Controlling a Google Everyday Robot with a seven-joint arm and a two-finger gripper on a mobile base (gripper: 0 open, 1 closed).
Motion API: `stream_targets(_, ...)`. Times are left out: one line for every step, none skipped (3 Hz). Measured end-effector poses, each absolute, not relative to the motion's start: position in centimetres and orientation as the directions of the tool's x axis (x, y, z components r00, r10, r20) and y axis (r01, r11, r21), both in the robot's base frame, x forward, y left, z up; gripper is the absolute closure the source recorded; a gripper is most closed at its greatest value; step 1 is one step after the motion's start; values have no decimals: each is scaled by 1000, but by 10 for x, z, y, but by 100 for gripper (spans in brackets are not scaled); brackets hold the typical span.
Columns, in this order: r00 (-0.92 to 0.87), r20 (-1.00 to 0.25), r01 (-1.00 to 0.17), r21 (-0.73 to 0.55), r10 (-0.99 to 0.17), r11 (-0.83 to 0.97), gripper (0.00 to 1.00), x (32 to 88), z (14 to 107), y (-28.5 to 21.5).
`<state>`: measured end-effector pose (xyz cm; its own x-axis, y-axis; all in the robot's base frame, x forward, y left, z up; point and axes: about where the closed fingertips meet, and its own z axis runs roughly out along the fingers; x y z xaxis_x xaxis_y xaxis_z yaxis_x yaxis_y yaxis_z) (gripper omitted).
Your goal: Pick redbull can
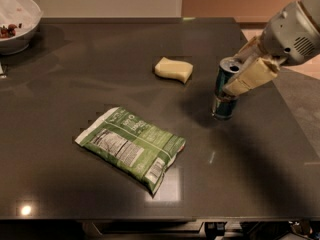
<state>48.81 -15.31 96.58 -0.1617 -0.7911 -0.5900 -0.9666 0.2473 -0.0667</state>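
The redbull can [223, 101] is slim, blue and silver with a silver top, and stands upright at the right side of the dark table [100, 49]. My gripper [239, 70] reaches in from the right and is shut on the can's upper body. One cream finger [251, 76] lies across the can's front right and the other sits behind it. The can hangs just above the tabletop, with its reflection below it.
A green snack bag [131, 146] lies flat at the middle front. A yellow sponge [173, 69] lies left of the can. A white bowl [15, 21] sits at the far left corner. The table's right edge is close behind the gripper.
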Motion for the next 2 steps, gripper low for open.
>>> stream_targets(-127,-605,-967,-102,-786,235,100,491,994,-152)
stream_targets(-90,-608,-963,-149,-789,225,100,499,1022,-157)
